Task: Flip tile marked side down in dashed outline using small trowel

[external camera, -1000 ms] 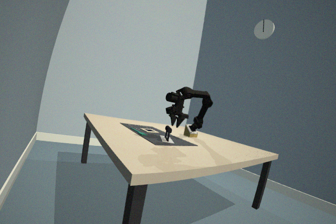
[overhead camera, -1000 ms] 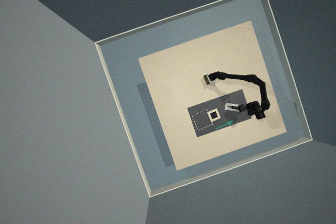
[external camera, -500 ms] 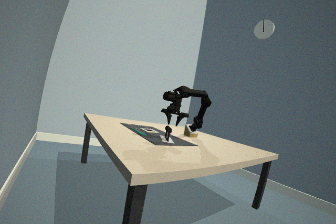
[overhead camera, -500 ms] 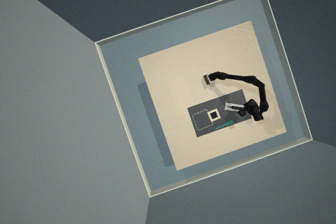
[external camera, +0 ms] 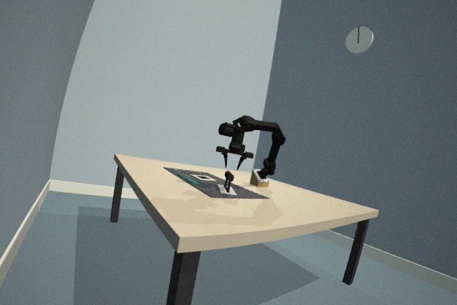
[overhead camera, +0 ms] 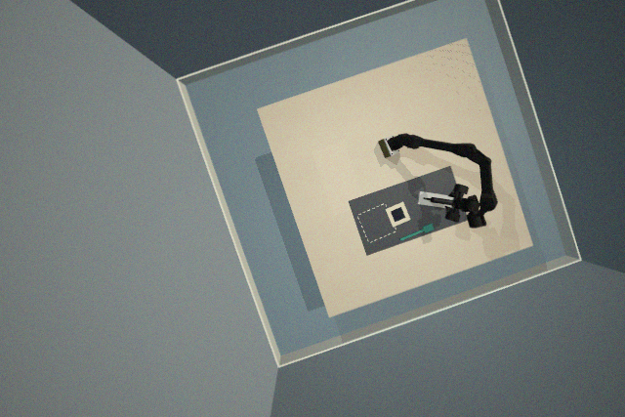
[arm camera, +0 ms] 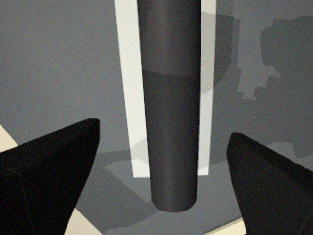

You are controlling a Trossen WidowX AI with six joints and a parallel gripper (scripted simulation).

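The trowel (overhead camera: 435, 199) (external camera: 228, 176) (arm camera: 172, 117) has a white flat blade lying on the grey mat (overhead camera: 383, 196) (external camera: 250, 192) (arm camera: 59, 73) and a thick black handle raised above it. My gripper (overhead camera: 454, 202) (external camera: 231, 168) (arm camera: 164, 136) is open and empty above the trowel's handle. In the wrist view the handle's end shows between and beyond the spread fingertips. The tile (overhead camera: 397, 214) (external camera: 203, 177), cream with a dark square on its upper face, lies flat at the right edge of the dashed outline (overhead camera: 369, 241), mostly outside it.
A teal tool (overhead camera: 416, 232) (external camera: 190, 181) with a thin handle and square head lies along the mat's edge near the tile. The arm's base (overhead camera: 385, 147) (external camera: 259, 180) stands on the wooden table (overhead camera: 312, 149) (external camera: 302, 209) beyond the mat's long side.
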